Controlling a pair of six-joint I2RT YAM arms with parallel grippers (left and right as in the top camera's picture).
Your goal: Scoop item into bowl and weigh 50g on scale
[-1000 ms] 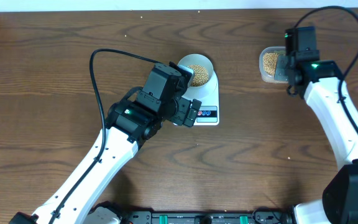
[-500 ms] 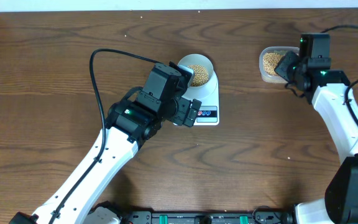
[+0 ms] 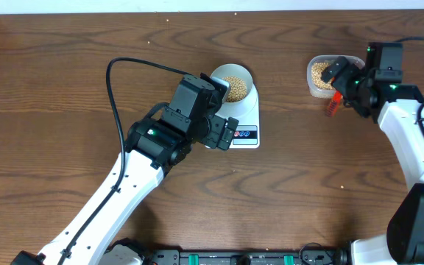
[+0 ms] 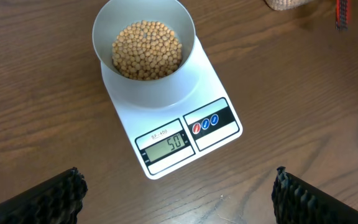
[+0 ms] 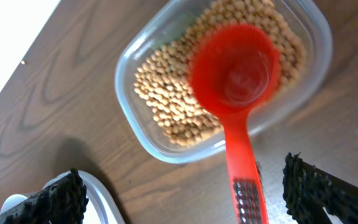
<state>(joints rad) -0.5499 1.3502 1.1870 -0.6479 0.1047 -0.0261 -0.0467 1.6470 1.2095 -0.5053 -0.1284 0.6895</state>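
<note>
Holding beans (image 4: 146,50), bowl (image 4: 168,93) sits on scale (image 4: 128,109); scoop (image 5: 232,78) lies on container's (image 5: 131,78) beans; left gripper (image 4: 179,193), right gripper (image 5: 185,193) wide.

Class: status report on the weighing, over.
Left gripper, right gripper open, empty. Bowl of beans on scale, reading 50. Scoop head in container. Nothing blocking.

Right wrist view: the red scoop (image 5: 235,81), lying between the right gripper's (image 5: 194,196) spread fingers, is blurred, and its handle runs off the bottom edge. Overhead view: the left gripper (image 3: 225,134) hides the scale's (image 3: 250,116) display. Left wrist view: the clear container (image 4: 288,4), far ahead of that gripper, is cropped by the top edge.
</note>
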